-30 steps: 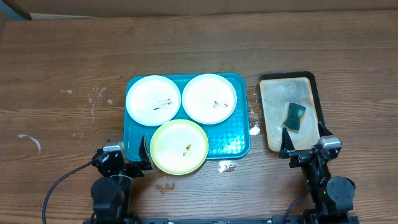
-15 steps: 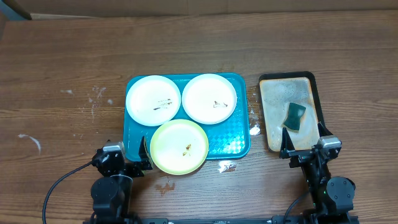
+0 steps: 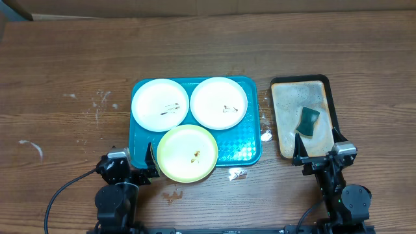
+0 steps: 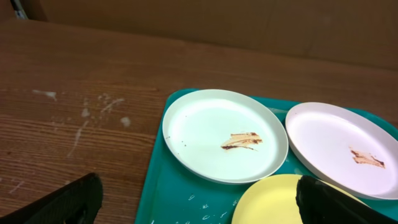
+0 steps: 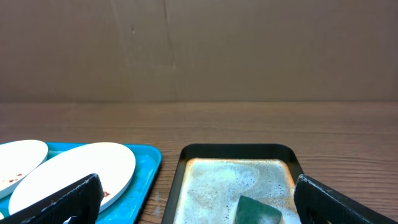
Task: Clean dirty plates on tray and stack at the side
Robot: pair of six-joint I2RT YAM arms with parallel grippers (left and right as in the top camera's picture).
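Seen from overhead, the wooden tabletop (image 3: pixel 58 58) carries pale flecks (image 3: pixel 99 104) at 9 o'clock from the tray, and a longer white smear (image 3: pixel 31 148) nearer the left edge. The left jaws sit at the near edge, at 7 o'clock from the tray. They are spread wide and hold nothing. One dark finger (image 3: pixel 151 156) stands just beside the rim of the yellow-green plate.

The teal tray (image 3: pixel 244 146) lies flat near the middle of the tabletop and holds all three plates. The left white plate (image 3: pixel 160 104) fills the tray's 10 o'clock corner and bears a thin brown streak (image 4: pixel 241 140) near its centre. The right white plate (image 3: pixel 219 103) lies at 2 o'clock, just beside the first, with a smaller smear (image 4: pixel 362 157) on it. The yellow-green plate (image 3: pixel 187 153) sits at 6 o'clock, its near part lying over the tray's near rim. A dark crumb (image 3: pixel 195 155) marks its middle. None of the plates is stacked.

A white scrap (image 3: pixel 237 174) lies on the wood at the tray's 5 o'clock corner. More white specks (image 3: pixel 265 135) lie between the two trays.

At 3 o'clock from the teal tray, apart from it, lies the dark-rimmed beige tray (image 3: pixel 292 104). A green sponge (image 3: pixel 308 121) rests on its right half. The right jaws sit at this tray's 6 o'clock end, spread fully apart, with nothing between them.
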